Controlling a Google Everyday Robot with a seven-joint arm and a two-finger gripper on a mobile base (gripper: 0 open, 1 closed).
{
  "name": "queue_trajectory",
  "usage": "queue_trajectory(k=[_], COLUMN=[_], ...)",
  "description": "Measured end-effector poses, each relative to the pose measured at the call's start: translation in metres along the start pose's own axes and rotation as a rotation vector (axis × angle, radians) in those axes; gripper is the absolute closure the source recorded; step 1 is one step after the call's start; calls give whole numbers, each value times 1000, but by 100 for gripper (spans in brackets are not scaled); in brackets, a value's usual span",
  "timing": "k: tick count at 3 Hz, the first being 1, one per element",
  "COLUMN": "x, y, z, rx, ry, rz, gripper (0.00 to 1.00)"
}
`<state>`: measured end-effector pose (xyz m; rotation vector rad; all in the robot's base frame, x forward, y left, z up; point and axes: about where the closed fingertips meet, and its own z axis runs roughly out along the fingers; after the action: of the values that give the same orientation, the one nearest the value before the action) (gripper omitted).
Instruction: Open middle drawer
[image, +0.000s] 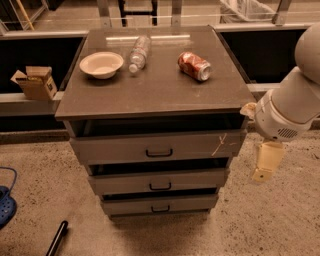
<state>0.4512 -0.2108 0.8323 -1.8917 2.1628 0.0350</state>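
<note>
The grey cabinet (155, 95) has three stacked drawers. The middle drawer (195, 180) has a plain grey front and a small black bar handle (160, 187); a dark gap shows along its top edge. It sits below the top drawer (115, 149), which has a pale scratch (220, 145) at its right, and above the bottom drawer (190, 203). My gripper (262, 174) hangs pale and pointing down from the white arm (287, 107), to the right of the cabinet at about middle-drawer height. It is apart from the cabinet and holds nothing that I can see.
On the cabinet top lie a white bowl (101, 64), a clear plastic bottle (138, 52) on its side and a red can (195, 65) on its side. A cardboard box (35, 82) sits on the ledge at left. A black stick (56, 239) and a blue object (6, 207) lie on the floor at left.
</note>
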Motion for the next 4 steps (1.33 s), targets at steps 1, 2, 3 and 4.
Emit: queue_trajectory(k=[1, 2, 3, 4], x=[12, 36, 35, 33], y=[-12, -15, -20, -29], z=[26, 92, 152, 155], rx=[7, -1, 29, 62], ry=[15, -31, -85, -97], rz=[23, 48, 19, 22], gripper=[0, 0, 0, 0])
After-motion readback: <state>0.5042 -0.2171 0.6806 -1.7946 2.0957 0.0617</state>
